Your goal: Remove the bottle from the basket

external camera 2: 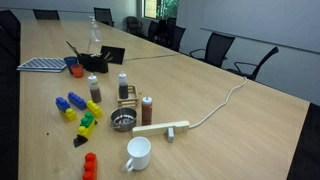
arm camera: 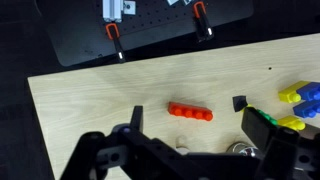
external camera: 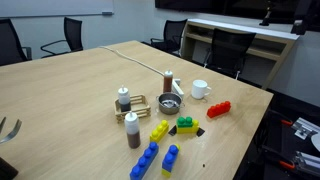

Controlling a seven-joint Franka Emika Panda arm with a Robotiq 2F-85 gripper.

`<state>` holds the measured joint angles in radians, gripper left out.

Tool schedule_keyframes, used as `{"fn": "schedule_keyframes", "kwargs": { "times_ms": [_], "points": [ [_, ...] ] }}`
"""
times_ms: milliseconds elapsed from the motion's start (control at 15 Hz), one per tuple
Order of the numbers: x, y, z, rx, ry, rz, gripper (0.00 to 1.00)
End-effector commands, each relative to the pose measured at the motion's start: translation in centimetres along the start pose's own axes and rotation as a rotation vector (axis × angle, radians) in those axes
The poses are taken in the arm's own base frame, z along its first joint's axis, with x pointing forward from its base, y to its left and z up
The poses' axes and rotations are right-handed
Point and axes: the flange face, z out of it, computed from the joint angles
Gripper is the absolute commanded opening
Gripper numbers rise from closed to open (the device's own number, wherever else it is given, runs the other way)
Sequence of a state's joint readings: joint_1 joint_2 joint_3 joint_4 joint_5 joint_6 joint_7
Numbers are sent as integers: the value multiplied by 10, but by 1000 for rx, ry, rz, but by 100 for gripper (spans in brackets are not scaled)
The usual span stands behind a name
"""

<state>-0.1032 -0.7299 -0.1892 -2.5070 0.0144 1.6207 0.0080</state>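
The bottle [external camera: 123, 100] stands upright at one end of the basket [external camera: 139, 103] on the bench [external camera: 70, 90]. The end effector [arm camera: 196, 125] hangs well apart from it, jaws spread and empty. The bottle is probably light, rigid and smooth (so tippy): grip the dark body below the cap.

The wrist view crops the black gripper [arm camera: 193, 125] at bottom and yellow-and-blue plastic bricks [arm camera: 292, 96] at right. The light wooden basket [external camera: 140, 102] is too fine to trace.
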Motion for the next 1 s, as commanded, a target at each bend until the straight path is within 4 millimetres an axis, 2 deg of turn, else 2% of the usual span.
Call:
{"fn": "schedule_keyframes", "kwargs": {
  "times_ms": [0, 333, 533, 667, 933],
  "points": [
    [0, 0, 0, 0, 0, 0, 100],
    [0, 0, 0, 0, 0, 0, 100],
    [9, -11, 6, -31, -23, -4, 100],
    [18, -32, 14, -78, -25, -39, 100],
    [44, -92, 38, -153, 44, -157, 100]
  ]
}}
